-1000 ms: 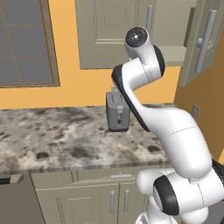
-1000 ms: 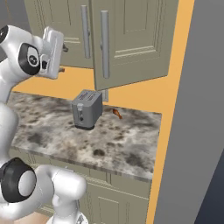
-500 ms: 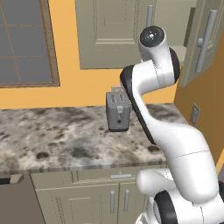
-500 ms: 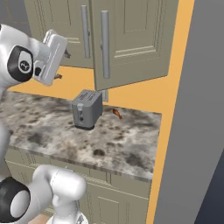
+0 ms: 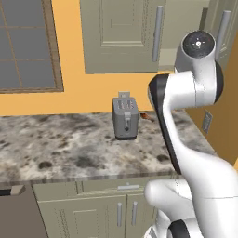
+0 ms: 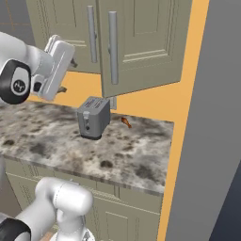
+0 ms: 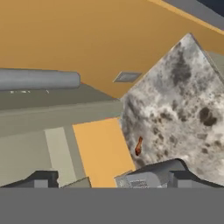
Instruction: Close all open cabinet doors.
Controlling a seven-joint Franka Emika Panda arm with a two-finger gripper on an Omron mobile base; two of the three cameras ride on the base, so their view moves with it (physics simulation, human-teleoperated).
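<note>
Two tall grey-beige cabinet doors hang above the counter. The left door [image 5: 121, 32] lies flat against the cabinet, its bar handle [image 5: 158, 32] on its right edge. The right door [image 6: 146, 42] stands swung out into the room, with its long silver handle [image 6: 113, 47] facing me. In the left base view this open door [image 5: 228, 28] shows at the right edge. My gripper [image 6: 62, 70] hovers left of both handles, at the height of the doors' lower edge. It is open and holds nothing. In the hand view the fingertips [image 7: 41, 179] stand wide apart and a bar handle [image 7: 39, 79] crosses the upper left.
A grey toaster [image 6: 94, 117] stands on the speckled stone counter [image 6: 141, 155] below the doors, a small orange-brown item [image 6: 126, 122] beside it. A tall grey panel [image 6: 212, 117] bounds the counter on the right. A window [image 5: 25, 44] lies left. Base-cabinet doors [image 5: 125, 214] run under the counter.
The arm has swung right, carrying the hand slightly down. The doors and toaster have not moved. The jaws stay open.
</note>
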